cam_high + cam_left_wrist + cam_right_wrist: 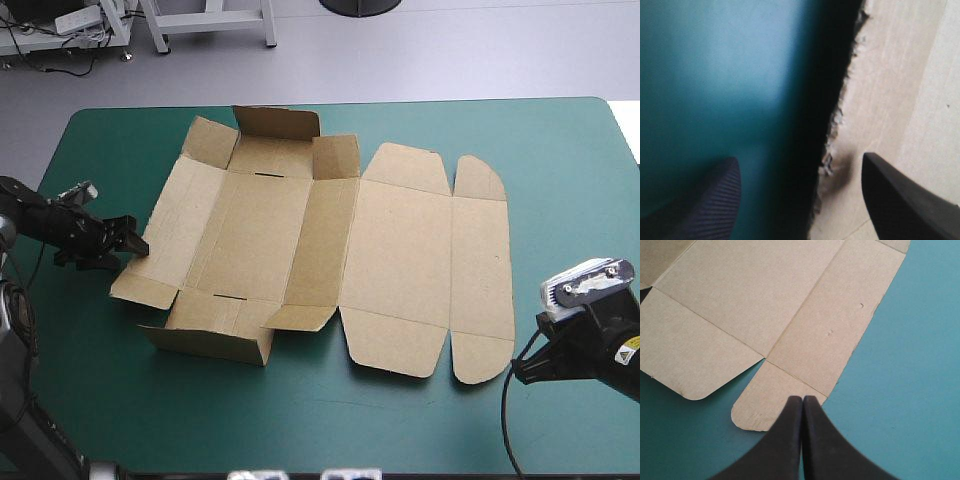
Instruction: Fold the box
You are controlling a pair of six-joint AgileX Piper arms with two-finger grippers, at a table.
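Observation:
The brown box lies as a cut sheet in the middle of the table. Its left half has walls partly raised, and the near wall and far flap stand up. The right half lies flat. My left gripper is at the box's left edge, open. In the left wrist view the frayed edge of the box runs between the fingers of my left gripper. My right gripper is shut at the near right corner. In the right wrist view my right gripper points over a rounded flap of the box.
The teal-green cover shows on every side of the box, widest along the near edge and at the far right. The table's left edge lies just behind my left arm.

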